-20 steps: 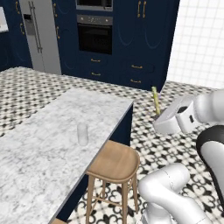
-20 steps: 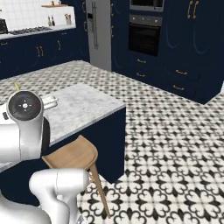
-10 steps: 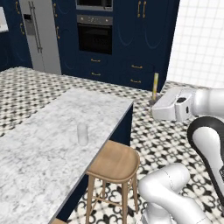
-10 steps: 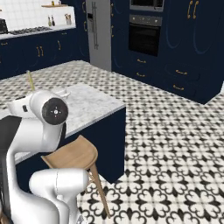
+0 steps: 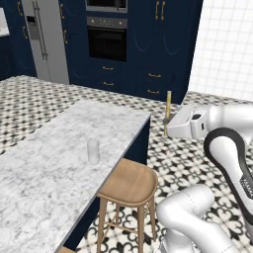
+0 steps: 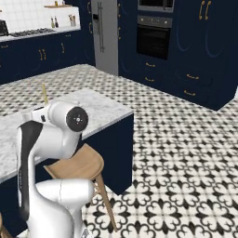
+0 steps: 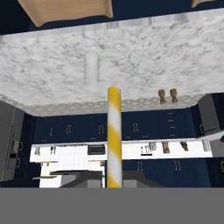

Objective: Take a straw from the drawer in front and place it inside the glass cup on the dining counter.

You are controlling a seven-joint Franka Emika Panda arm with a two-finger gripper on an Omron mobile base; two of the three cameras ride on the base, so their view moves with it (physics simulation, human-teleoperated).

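Observation:
My gripper (image 5: pixel 168 121) is shut on the straw (image 5: pixel 168 103), a yellow-and-white striped stick held upright beside the right end of the dining counter (image 5: pixel 44 163). The glass cup (image 5: pixel 93 150) stands on that marble slab, well to the left of and lower than the gripper. In the hand view the straw (image 7: pixel 114 135) rises from between the fingertips, and the glass cup (image 7: pixel 91 68) lies just beyond and left of its tip on the counter (image 7: pixel 166 52). In the right base view the straw (image 6: pixel 44 93) sticks up behind my arm. Drawers are in view on the far wall.
A wooden stool (image 5: pixel 129 182) stands against the counter's near side, below the cup and gripper. Navy cabinets and a built-in oven (image 5: pixel 106 40) line the far wall, with a steel fridge (image 5: pixel 45 39) to their left. Patterned tile floor lies to the right.
The hand has swung left toward the counter end with the straw in it. The straw has gone from tilted to upright. The cup has not moved.

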